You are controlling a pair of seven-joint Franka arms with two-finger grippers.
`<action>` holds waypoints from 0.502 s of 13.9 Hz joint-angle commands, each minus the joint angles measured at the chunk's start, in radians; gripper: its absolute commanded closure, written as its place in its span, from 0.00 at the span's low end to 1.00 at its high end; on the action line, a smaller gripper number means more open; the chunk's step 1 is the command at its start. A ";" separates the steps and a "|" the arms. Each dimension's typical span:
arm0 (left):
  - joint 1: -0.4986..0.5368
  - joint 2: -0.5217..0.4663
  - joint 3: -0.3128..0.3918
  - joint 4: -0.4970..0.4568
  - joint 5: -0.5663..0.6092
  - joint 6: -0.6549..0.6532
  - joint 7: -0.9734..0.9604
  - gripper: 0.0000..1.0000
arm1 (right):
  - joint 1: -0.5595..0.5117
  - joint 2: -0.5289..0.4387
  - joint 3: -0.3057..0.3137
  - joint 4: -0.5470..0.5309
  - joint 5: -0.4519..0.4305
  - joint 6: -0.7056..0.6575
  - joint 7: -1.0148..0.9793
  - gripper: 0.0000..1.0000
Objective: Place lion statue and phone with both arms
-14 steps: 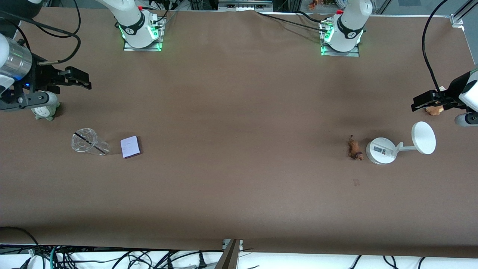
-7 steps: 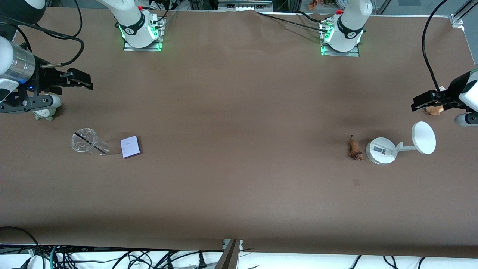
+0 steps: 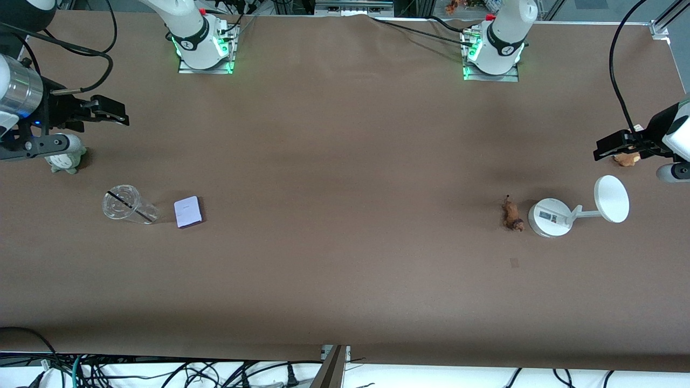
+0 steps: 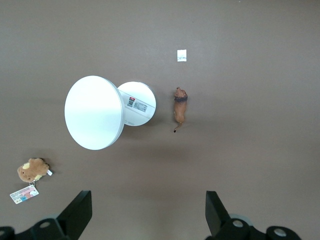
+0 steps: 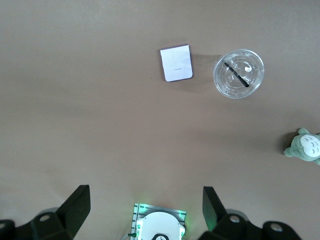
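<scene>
1. My right gripper (image 3: 110, 110) hangs at the upper left of the front view, fingers (image 5: 75, 202) spread wide, holding nothing, above bare table (image 3: 345, 161) near a green-grey plush (image 3: 64, 159).
2. My left gripper (image 3: 606, 146) hangs at the right edge of the front view, fingers (image 4: 80, 210) wide apart and empty, over a brown plush with a tag (image 4: 32, 170).
3. The phone (image 3: 187, 211) lies flat, lower left of centre, just beside a clear plastic cup (image 3: 125, 205).
4. That cup has a dark straw (image 5: 237, 75) across its mouth; I see no drink in it.
5. The lion statue (image 3: 512, 214) lies at the right, just beside the white stand's round base (image 3: 549, 217), not touching it.
6. The stand's disc (image 4: 94, 112) overlaps its base in the left wrist view.
</scene>
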 commanded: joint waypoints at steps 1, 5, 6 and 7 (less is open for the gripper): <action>-0.002 0.017 0.001 0.036 -0.006 -0.025 0.013 0.00 | -0.170 -0.041 0.150 -0.017 -0.005 -0.016 -0.005 0.01; -0.002 0.017 0.002 0.036 -0.005 -0.025 0.013 0.00 | -0.194 -0.126 0.158 -0.113 -0.049 0.032 -0.010 0.00; -0.002 0.017 0.002 0.036 -0.005 -0.025 0.013 0.00 | -0.198 -0.139 0.162 -0.127 -0.049 0.032 -0.007 0.00; -0.002 0.016 0.002 0.036 -0.005 -0.025 0.013 0.00 | -0.203 -0.154 0.178 -0.144 -0.051 0.038 -0.004 0.00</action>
